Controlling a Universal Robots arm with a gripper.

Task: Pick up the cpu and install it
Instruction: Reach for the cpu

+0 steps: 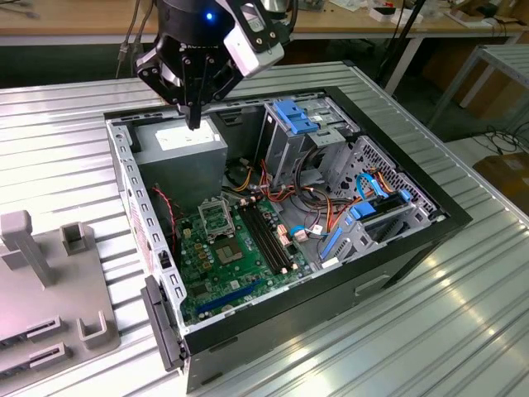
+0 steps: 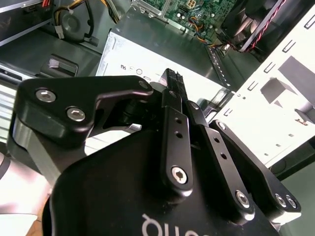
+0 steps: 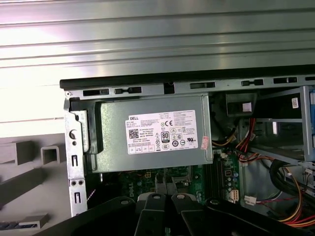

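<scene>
My gripper (image 1: 195,122) hangs over the grey power supply (image 1: 183,150) at the back corner of the open computer case (image 1: 331,306). Its two dark fingers are pressed together, and I see nothing between them. In both wrist views the fingers (image 2: 171,81) (image 3: 166,186) point down at the power supply's labelled top (image 3: 157,132). The metal-framed socket (image 1: 213,219) with its dark centre lies on the green motherboard (image 1: 248,277), below and in front of the gripper. The cpu is out of view.
A grey fixture (image 1: 50,273) with upright blocks and slots stands on the ribbed metal table (image 1: 463,331) at the exterior view's left. Inside the case are blue-tabbed drive bays (image 1: 297,116), bundles of cables (image 1: 331,207) and memory slots (image 1: 269,240).
</scene>
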